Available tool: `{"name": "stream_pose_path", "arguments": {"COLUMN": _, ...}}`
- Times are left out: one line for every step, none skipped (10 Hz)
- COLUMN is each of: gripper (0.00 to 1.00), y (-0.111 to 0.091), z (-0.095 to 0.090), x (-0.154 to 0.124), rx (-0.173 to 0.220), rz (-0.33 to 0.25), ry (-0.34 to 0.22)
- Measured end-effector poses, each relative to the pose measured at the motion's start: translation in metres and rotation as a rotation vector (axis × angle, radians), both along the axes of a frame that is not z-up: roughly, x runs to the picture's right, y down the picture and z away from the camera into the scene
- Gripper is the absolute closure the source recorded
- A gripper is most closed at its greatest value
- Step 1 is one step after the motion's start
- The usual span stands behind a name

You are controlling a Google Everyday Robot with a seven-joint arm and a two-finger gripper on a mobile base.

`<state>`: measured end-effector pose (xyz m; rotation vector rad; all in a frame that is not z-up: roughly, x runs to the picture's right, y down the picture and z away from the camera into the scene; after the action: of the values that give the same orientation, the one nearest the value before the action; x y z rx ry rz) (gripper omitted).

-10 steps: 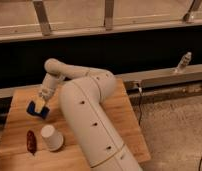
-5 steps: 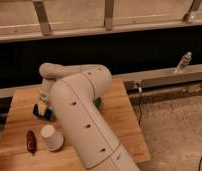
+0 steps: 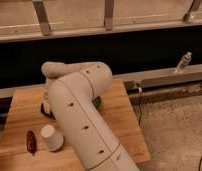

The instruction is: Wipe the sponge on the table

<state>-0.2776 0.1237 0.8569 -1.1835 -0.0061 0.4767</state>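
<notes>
The light wooden table (image 3: 23,111) fills the lower left of the camera view. My white arm (image 3: 79,110) reaches across it from the lower right and bends back to the left. Only a dark bit of the gripper (image 3: 44,107) shows at the arm's left edge, low over the tabletop near its back left part. The sponge is hidden behind the arm at that spot.
A white cup (image 3: 51,137) stands on the table's front left, with a dark red chili-like item (image 3: 31,141) just left of it. A sliver of something green (image 3: 97,103) peeks out right of the arm. A white bottle (image 3: 183,62) stands on the far right ledge.
The arm has swung over the table's middle and the gripper has slid right. The dark blue piece seen at the gripper earlier is now partly covered by the arm.
</notes>
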Motion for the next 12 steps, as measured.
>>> {"name": "stream_pose_path", "arguments": {"gripper": 1.0, "y": -0.007, "z": 0.005, "x": 0.014, "rx": 0.006, "rz": 0.012, "ry": 0.032}}
{"name": "stream_pose_path", "arguments": {"gripper": 1.0, "y": -0.017, "z": 0.01, "x": 0.025, "rx": 0.016, "rz": 0.031, "ry": 0.055}}
{"name": "stream_pose_path", "arguments": {"gripper": 1.0, "y": -0.022, "z": 0.014, "x": 0.03, "rx": 0.024, "rz": 0.044, "ry": 0.063}}
{"name": "stream_pose_path", "arguments": {"gripper": 1.0, "y": -0.029, "z": 0.018, "x": 0.029, "rx": 0.037, "rz": 0.053, "ry": 0.063}}
{"name": "stream_pose_path", "arguments": {"gripper": 1.0, "y": -0.033, "z": 0.022, "x": 0.023, "rx": 0.045, "rz": 0.052, "ry": 0.054}}
{"name": "stream_pose_path", "arguments": {"gripper": 1.0, "y": -0.036, "z": 0.027, "x": 0.015, "rx": 0.048, "rz": 0.048, "ry": 0.046}}
{"name": "stream_pose_path", "arguments": {"gripper": 1.0, "y": -0.04, "z": 0.034, "x": 0.001, "rx": 0.05, "rz": 0.041, "ry": 0.031}}
{"name": "stream_pose_path", "arguments": {"gripper": 1.0, "y": -0.04, "z": 0.042, "x": -0.017, "rx": 0.047, "rz": 0.031, "ry": 0.008}}
{"name": "stream_pose_path", "arguments": {"gripper": 1.0, "y": -0.038, "z": 0.044, "x": -0.031, "rx": 0.039, "rz": 0.016, "ry": -0.018}}
{"name": "stream_pose_path", "arguments": {"gripper": 1.0, "y": -0.033, "z": 0.041, "x": -0.043, "rx": 0.029, "rz": -0.005, "ry": -0.047}}
{"name": "stream_pose_path", "arguments": {"gripper": 1.0, "y": -0.024, "z": 0.036, "x": -0.053, "rx": 0.015, "rz": -0.028, "ry": -0.069}}
{"name": "stream_pose_path", "arguments": {"gripper": 1.0, "y": -0.011, "z": 0.026, "x": -0.064, "rx": -0.001, "rz": -0.058, "ry": -0.095}}
